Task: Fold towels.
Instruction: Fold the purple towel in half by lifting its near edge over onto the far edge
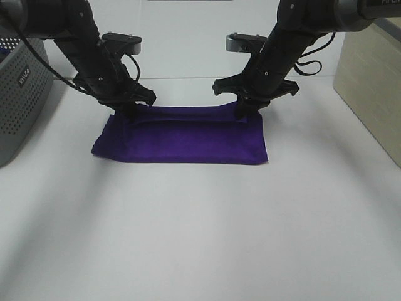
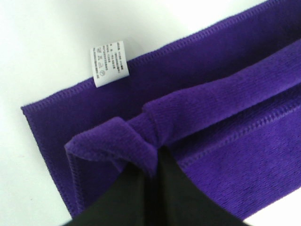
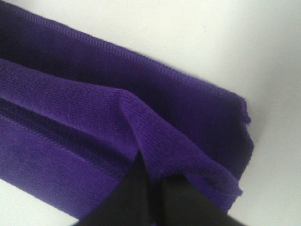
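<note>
Cloth of soft purple plush, the towel (image 1: 182, 141) lies as a folded band at the centre of the table (image 1: 200, 251). It looks light, limp and grippy, so it should sag between holds rather than keep its shape. The left gripper (image 1: 133, 114) and right gripper (image 1: 245, 114) are each clenched on a bunched pinch of its 12 o'clock edge, near the corners, which seem sensible holds. A white tag (image 2: 109, 62) sits by the left pinch. The grey basket (image 1: 19, 94) at 9 o'clock and beige box (image 1: 369, 81) at 2 o'clock stand apart from the towel, and neither seems to obstruct folding.
</note>
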Robot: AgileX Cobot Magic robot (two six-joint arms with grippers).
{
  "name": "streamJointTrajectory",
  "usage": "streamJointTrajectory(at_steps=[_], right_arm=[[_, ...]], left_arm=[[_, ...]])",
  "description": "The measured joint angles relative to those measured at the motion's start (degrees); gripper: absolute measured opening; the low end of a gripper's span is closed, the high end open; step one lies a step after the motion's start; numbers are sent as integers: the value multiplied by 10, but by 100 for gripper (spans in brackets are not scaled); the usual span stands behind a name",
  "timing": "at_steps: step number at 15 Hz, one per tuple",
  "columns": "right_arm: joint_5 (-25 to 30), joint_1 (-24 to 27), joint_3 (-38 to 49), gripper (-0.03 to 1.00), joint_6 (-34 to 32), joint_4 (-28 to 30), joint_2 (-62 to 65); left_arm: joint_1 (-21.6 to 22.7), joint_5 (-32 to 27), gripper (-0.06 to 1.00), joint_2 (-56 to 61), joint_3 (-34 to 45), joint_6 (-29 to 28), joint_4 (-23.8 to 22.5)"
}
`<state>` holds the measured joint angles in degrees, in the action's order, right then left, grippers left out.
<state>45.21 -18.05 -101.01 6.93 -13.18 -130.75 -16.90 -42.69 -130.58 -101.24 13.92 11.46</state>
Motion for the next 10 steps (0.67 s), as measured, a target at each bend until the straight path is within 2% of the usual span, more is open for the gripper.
streamJointTrajectory(at_steps=[7,10], right_arm=[[-10,2,-30,2,0,17,-30],[-6,2,-38,2,0,28,-32]], left_arm=[[0,11,1,-20,-1,-11,6],[0,11,6,-20,-1,-11,7]])
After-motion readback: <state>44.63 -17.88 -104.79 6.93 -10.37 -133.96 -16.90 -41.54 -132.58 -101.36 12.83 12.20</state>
